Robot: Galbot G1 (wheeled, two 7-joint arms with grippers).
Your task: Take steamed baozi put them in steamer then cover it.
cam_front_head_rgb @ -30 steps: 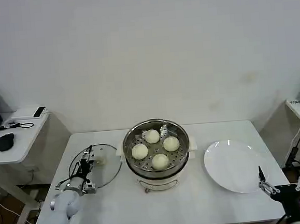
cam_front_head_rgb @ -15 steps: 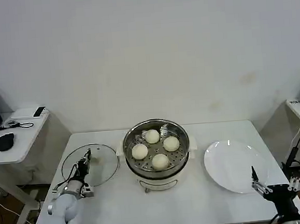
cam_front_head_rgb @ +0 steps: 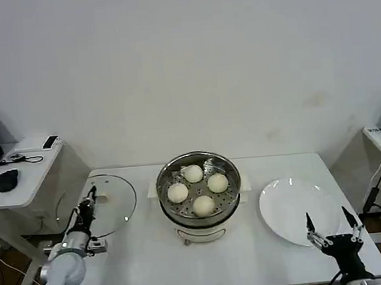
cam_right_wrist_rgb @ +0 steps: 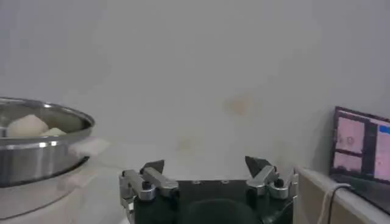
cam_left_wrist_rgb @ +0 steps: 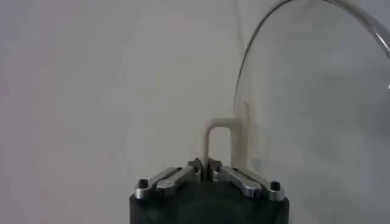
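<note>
lid in my grip, buns already in the pot

on my left, my left gripper [cam_front_head_rgb: 89, 202] is clamped on the cream handle of the lid [cam_front_head_rgb: 108, 203], which hangs tilted above the left end of the surface [cam_front_head_rgb: 154, 264], well apart from the steamer [cam_front_head_rgb: 199, 189]. in the left wrist view the fingers are pinched together on the handle [cam_left_wrist_rgb: 220, 141], with the glass rim curving away beyond it.

in the middle, the steamer stands on its white base with all four buns [cam_front_head_rgb: 204, 205] resting on the holed tray, none touching the rim as far as i can tell.

on my right, the white plate [cam_front_head_rgb: 296, 210] lies bare, and my right gripper [cam_front_head_rgb: 329, 227] hovers at its near edge, fingers spread apart and holding nothing.

my worry is the small grip: the handle is thin and the glass is heavy, so the lid could swing or slip on the way across. if it comes in tilted, its metal rim may knock the pot's edge, sit crooked, or nudge a bun.
</note>
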